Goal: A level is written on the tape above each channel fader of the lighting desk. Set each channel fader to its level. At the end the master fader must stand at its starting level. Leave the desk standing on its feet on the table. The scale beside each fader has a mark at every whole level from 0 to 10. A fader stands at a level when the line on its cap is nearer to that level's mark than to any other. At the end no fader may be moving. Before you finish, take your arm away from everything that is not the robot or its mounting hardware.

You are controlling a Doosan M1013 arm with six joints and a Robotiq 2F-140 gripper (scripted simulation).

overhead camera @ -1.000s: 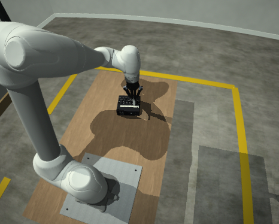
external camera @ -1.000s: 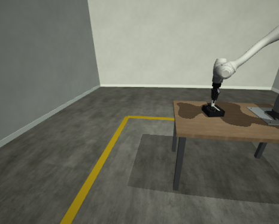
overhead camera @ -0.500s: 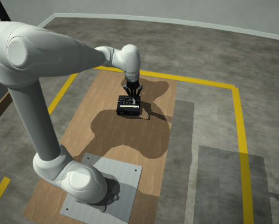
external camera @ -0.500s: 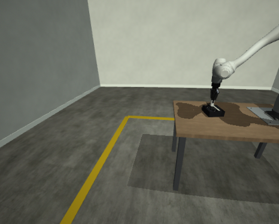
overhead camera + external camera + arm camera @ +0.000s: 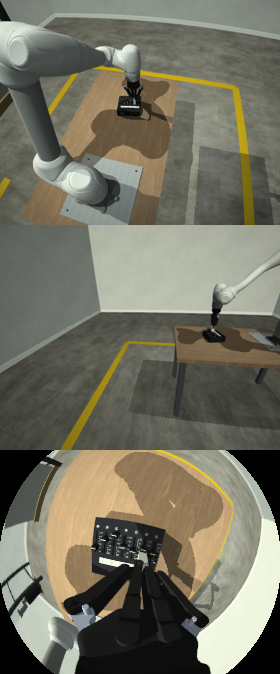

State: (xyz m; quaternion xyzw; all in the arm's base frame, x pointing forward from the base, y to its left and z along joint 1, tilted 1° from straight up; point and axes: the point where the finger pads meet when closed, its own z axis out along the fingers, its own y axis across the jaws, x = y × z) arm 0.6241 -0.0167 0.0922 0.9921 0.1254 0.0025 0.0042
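My end effector (image 5: 143, 561) is fully closed, gripping nothing, tips down on the lighting desk (image 5: 129, 106) on the bench (image 5: 120, 141). White tape strip (image 5: 130, 106) just below my tips; its writing is too small to read.

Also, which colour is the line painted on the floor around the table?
Yellow: the painted floor line shows best in the top view, bordering the wooden table.
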